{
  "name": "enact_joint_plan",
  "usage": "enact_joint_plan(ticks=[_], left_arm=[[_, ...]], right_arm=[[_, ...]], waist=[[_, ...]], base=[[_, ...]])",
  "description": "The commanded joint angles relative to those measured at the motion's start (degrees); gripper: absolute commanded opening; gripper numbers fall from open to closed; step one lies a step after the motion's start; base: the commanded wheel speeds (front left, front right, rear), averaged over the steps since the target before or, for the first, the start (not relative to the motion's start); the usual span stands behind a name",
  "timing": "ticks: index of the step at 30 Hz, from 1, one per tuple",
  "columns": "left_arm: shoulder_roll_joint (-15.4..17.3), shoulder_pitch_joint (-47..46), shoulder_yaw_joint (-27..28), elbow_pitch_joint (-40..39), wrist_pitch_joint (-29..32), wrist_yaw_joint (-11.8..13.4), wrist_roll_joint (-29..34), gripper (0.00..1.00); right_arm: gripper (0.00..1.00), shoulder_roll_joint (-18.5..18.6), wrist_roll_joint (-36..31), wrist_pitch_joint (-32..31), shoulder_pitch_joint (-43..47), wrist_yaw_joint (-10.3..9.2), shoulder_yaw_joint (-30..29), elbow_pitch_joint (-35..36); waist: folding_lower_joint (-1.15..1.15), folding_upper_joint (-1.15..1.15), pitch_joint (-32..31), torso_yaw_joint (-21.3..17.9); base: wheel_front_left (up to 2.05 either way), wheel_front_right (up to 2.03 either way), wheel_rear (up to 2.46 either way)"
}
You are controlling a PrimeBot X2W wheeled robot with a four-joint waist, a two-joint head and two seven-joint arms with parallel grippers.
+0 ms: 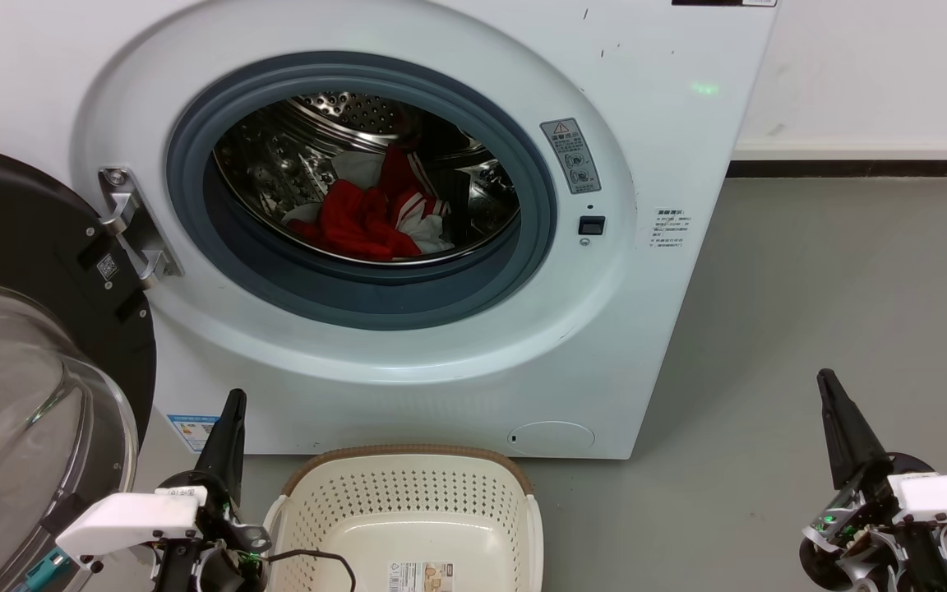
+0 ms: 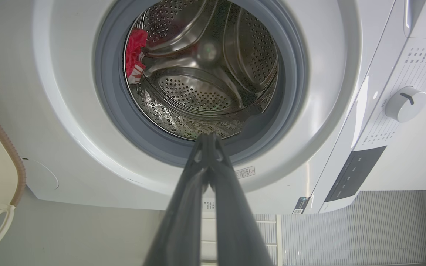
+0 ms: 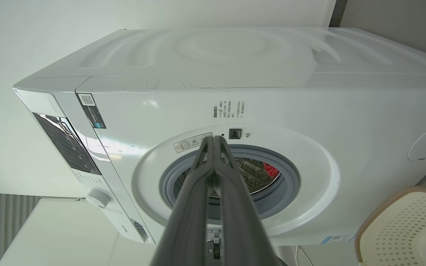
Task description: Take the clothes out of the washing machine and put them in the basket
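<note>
So the washing machine [image 1: 671, 131] takes up most of the head view. It's a big white front-loader on a grey floor [image 1: 835, 312], with its round grey-rimmed opening facing the robot. The door [image 1: 21, 222] is swung wide open to the left, a black frame with the bulging glass part lower down at the picture's edge. Through the opening you can see the shiny perforated drum [image 1: 293, 156].

Right in front of the machine, on the floor, sits the basket [image 1: 408, 493], cream with holes in its sides and a brown rim. The part of it that shows has nothing red in it, just a paper label [image 1: 418, 575] on the bottom and a thin black cable [image 1: 317, 557] looping over its near left corner.

The clothes [image 1: 367, 218] are all inside the drum, a bunched red pile with white stripes and white patches lying low in it.

The left gripper [image 1: 235, 396] is at lower left, just beside the basket. Its fingers point up at the machine and are pressed together tip to tip, with nothing between them. The right gripper [image 1: 825, 378] is at lower right over bare floor, well apart from the basket, and its jaws are closed and empty too.

Smallest bit: a white dial [image 2: 405, 104] on the control panel in the left wrist view.
</note>
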State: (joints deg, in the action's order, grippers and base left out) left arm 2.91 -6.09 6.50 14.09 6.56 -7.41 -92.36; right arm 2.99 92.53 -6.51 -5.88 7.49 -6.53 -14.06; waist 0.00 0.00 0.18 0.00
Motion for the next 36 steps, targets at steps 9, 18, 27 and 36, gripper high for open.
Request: enact_joint_plan(ticks=[9, 18, 27, 36], left_arm=[[-0.1, -0.3, 0.1, 0.0, 0.1, -0.3, -0.1, 0.0], [-0.1, -0.3, 0.1, 0.0, 0.1, -0.3, -0.1, 0.0], [0.0, 0.0, -1.0, 0.0, -0.7, 0.0, 0.6, 1.0], [0.0, -1.0, -3.7, -1.3, -3.5, 0.0, 4.7, 1.0]], right_arm=[[0.0, -0.2, -0.3, 0.0, -0.8, 0.0, 0.0, -0.1], [0.0, -0.2, -0.3, 0.0, -0.8, 0.0, 0.0, -0.1], [1.0, 0.0, -0.2, 0.9, 0.4, 0.0, 0.1, 0.3], [1.0, 0.0, -3.0, 3.4, 1.5, 0.0, -0.1, 2.1]], waist=[[0.0, 0.0, 0.0, 0.0], [0.0, 0.0, 0.0, 0.0], [0.0, 0.0, 0.0, 0.0], [0.0, 0.0, 0.1, -0.3]], base=[[0.0, 0.0, 0.0], [0.0, 0.0, 0.0], [0.0, 0.0, 0.0], [0.0, 0.0, 0.0]])
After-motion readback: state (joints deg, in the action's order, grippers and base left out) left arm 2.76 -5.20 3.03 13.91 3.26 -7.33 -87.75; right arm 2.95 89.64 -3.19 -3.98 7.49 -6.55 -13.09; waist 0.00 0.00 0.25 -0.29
